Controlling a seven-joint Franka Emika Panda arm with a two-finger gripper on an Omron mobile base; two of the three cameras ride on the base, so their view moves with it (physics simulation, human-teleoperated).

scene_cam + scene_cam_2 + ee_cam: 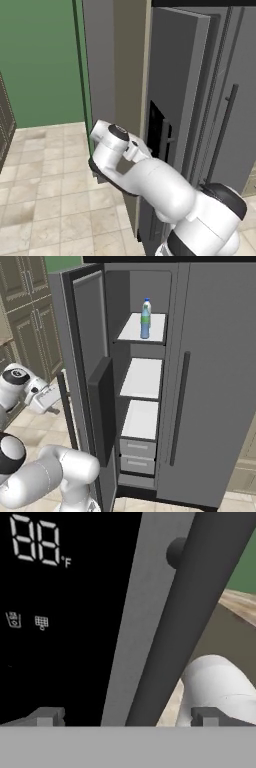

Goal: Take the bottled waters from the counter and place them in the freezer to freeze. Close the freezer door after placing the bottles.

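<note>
Standing open: freezer door [87,381]
Bottled waters [145,318]: upright together on freezer [142,378] top shelf
Fingers [127,717]: spread apart, straddling door handle [190,612]

The freezer door [90,351] looks like matt grey metal, smooth all over. Its dispenser panel [55,612] is glossy black, with pale lit digits. The bar handle [190,617] is dark and dull, smooth. The shelves [142,376] are plain matt white. The two bottles [145,318] look like clear, shiny plastic. The floor [45,200] is beige stone tile, faintly mottled.
</note>
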